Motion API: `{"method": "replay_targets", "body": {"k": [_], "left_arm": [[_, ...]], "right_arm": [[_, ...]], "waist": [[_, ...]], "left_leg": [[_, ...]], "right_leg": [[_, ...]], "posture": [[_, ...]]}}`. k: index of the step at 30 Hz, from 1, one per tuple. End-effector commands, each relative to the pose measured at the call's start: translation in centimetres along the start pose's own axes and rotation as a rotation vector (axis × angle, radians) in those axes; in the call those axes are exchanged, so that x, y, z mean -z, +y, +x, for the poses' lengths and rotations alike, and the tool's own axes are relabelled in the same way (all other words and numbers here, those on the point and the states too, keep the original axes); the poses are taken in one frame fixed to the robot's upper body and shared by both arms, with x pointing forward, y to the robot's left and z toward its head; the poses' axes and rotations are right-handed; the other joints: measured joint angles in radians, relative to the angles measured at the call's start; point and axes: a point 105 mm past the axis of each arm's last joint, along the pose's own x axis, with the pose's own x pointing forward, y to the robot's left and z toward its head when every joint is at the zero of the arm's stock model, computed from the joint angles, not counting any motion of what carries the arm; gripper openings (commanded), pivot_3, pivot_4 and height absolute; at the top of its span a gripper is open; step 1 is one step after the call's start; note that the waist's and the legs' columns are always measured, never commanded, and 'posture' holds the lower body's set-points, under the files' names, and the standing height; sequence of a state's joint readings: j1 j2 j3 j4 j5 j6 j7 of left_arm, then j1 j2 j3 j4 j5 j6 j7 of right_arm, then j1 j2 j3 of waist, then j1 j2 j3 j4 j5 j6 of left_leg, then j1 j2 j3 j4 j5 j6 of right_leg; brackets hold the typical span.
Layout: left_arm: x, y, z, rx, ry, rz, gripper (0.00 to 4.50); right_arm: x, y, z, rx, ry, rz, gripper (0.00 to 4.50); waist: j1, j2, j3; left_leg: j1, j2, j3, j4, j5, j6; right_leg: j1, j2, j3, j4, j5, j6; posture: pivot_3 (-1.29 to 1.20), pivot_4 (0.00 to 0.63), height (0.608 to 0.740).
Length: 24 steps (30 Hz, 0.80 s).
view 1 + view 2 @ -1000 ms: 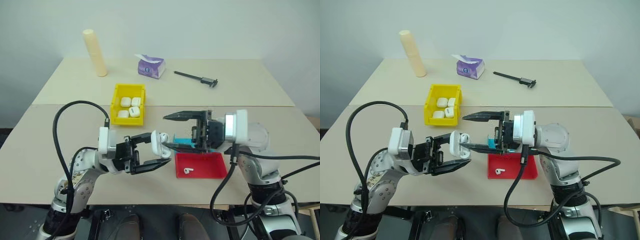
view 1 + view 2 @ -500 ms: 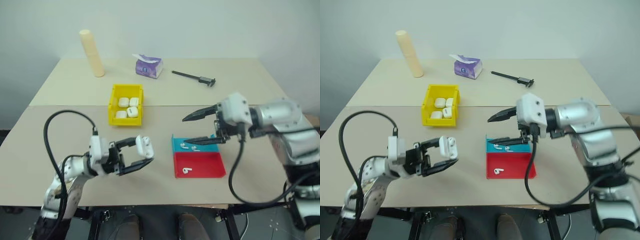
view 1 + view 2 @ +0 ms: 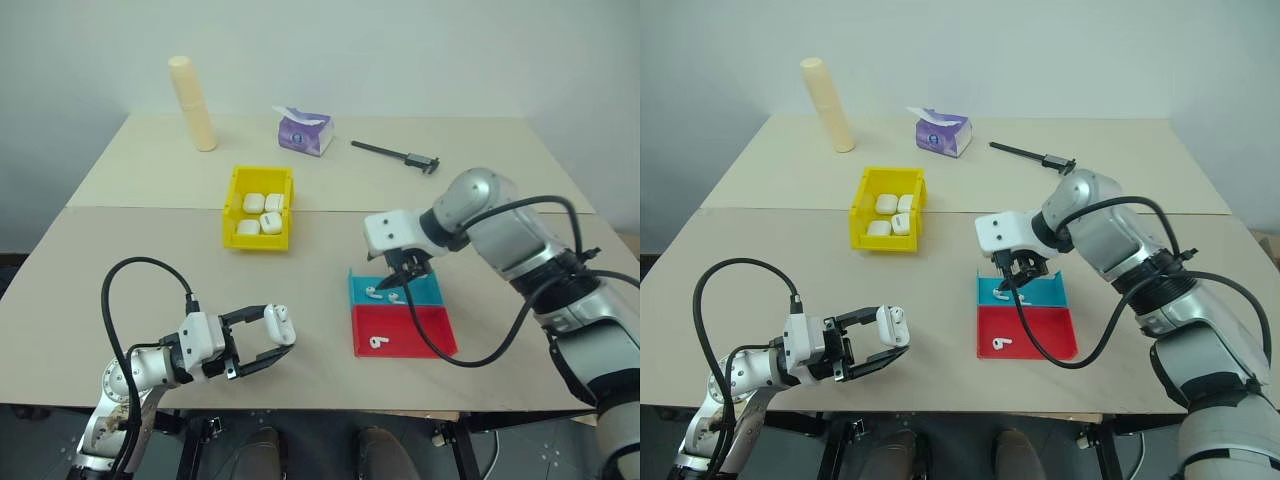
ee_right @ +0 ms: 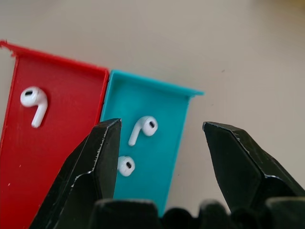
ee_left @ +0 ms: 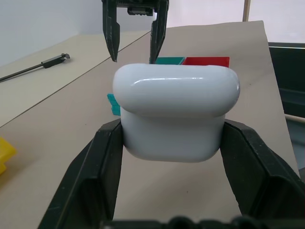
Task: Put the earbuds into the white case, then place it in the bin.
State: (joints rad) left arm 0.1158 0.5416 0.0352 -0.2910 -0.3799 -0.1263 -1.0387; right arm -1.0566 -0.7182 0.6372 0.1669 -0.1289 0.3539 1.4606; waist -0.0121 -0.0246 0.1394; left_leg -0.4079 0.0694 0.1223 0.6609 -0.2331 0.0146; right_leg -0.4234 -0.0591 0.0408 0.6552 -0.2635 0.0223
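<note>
We see the left gripper low over the near table edge, clamped on the white case, one finger on each side (lid looks open in the left wrist view). The right gripper points down over the blue tray, fingers spread apart with nothing between them. We count two earbuds in the blue tray under it, and one more earbud in the red tray just in front, the two trays touching. The bin sits farther back on the left, well apart from both grippers, with four white cases already inside. At the far edge we note a cream cylinder, a purple tissue pack and a black caliper.
</note>
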Motion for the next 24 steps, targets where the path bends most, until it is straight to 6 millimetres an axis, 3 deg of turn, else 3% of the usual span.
{"method": "replay_targets", "body": {"k": [1, 14, 20, 21, 24], "left_arm": [[-1.1, -0.3, 0.4, -0.003, -0.027, 0.039, 2.77], [-0.9, -0.2, 0.7, -0.042, -0.011, 0.052, 2.77], [-0.9, -0.2, 0.7, -0.043, -0.007, 0.054, 2.77], [-1.0, -0.2, 0.7, -0.043, -0.006, 0.054, 2.77], [-1.0, -0.2, 0.7, -0.042, -0.005, 0.053, 2.77]], "right_arm": [[-0.4, -0.7, 0.0, 0.014, 0.05, -0.006, 3.24], [0.5, -1.2, 3.2, 0.018, 0.127, 0.042, 3.24], [0.9, -0.9, 3.8, 0.001, 0.133, 0.039, 3.24], [0.8, -0.9, 3.8, -0.002, 0.129, 0.042, 2.86], [0.8, -0.9, 3.9, -0.002, 0.129, 0.043, 2.86]], "waist": [[-0.002, 0.0, 0.0], [-0.002, 0.0, 0.0], [-0.004, 0.0, 0.0], [-0.004, 0.0, 0.0], [-0.004, 0.0, 0.0]], "left_leg": [[0.0, 0.0, 0.0, 0.0, 0.0, 0.0], [0.0, 0.0, 0.001, 0.0, 0.0, 0.0], [0.001, 0.0, 0.001, 0.0, 0.0, 0.0], [0.0, 0.0, 0.001, 0.0, 0.0, 0.0], [0.001, 0.0, 0.001, 0.0, 0.0, 0.0]], "right_leg": [[0.0, 0.0, 0.0, 0.0, 0.0, 0.0], [0.0, 0.0, 0.0, 0.001, 0.0, 0.0], [0.0, 0.0, 0.0, 0.001, 0.0, 0.0], [0.0, 0.0, 0.0, 0.001, 0.0, 0.0], [0.0, 0.0, 0.0, 0.001, 0.0, 0.0]], "posture": [[0.0, 0.15, 0.74], [0.0, 0.15, 0.74], [0.0, 0.15, 0.74], [0.0, 0.15, 0.74], [0.0, 0.15, 0.74]]}}
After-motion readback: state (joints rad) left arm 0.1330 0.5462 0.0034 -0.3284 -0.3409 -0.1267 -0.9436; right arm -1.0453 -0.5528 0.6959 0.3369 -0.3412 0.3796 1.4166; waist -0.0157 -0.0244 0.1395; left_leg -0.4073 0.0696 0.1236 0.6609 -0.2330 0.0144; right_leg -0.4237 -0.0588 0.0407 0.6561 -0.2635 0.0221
